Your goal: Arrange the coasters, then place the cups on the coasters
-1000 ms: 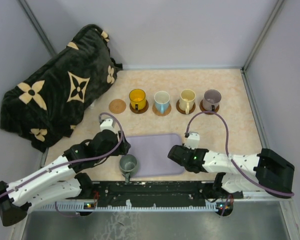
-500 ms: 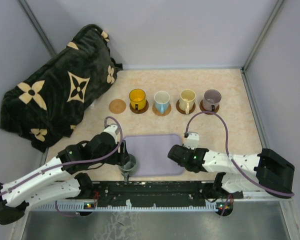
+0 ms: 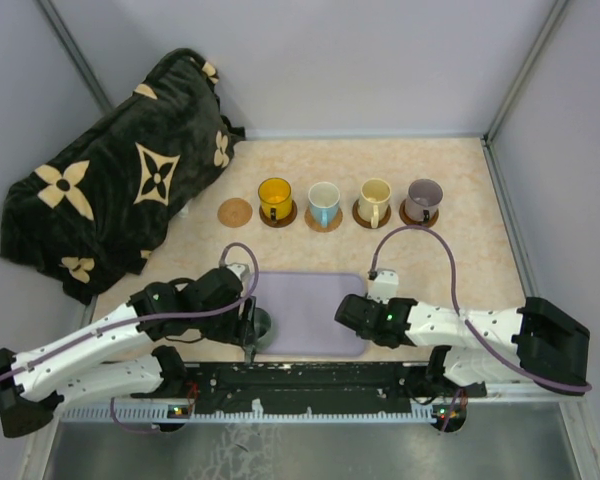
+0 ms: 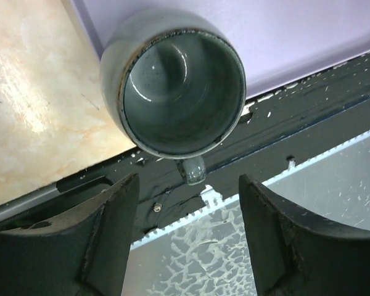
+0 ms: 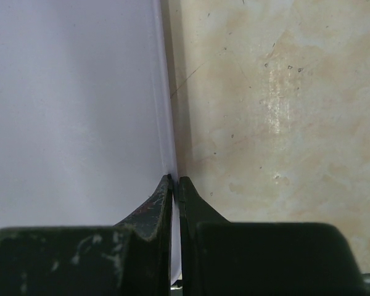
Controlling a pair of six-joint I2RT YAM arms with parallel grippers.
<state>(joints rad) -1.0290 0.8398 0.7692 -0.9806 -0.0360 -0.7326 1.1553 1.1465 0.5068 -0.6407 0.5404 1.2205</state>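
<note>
The grey-green mug (image 4: 182, 92) stood upright at the near-left corner of the tray (image 3: 310, 300), close to the table's near edge, mouth up, so its long axis ran vertically. Its handle (image 4: 193, 169) pointed near, toward the black rail (image 4: 308, 102). It seemed to straddle the tray's rim, though whether it sat level could not be told. The left gripper (image 4: 185, 203) hung over it with jaws wide and nothing held, its fingers (image 4: 114, 209) flanking the handle side and not the body. From there, closing could have caught the handle or only the rim, twisting the glazed mug or tipping it off the tray corner and over the rail. A grip on 1 wall would also have risked a slip on the lift. At the tray's right edge the right gripper (image 5: 176, 185) was closed tight, tips at the rim. Whether it pinched the tray could not be told, but any tug there would have shifted the mug's footing. Far across the table, 4 cups (image 3: 324, 203) sat on coasters in a row, and 1 bare coaster (image 3: 236, 211) waited at the left end.
</note>
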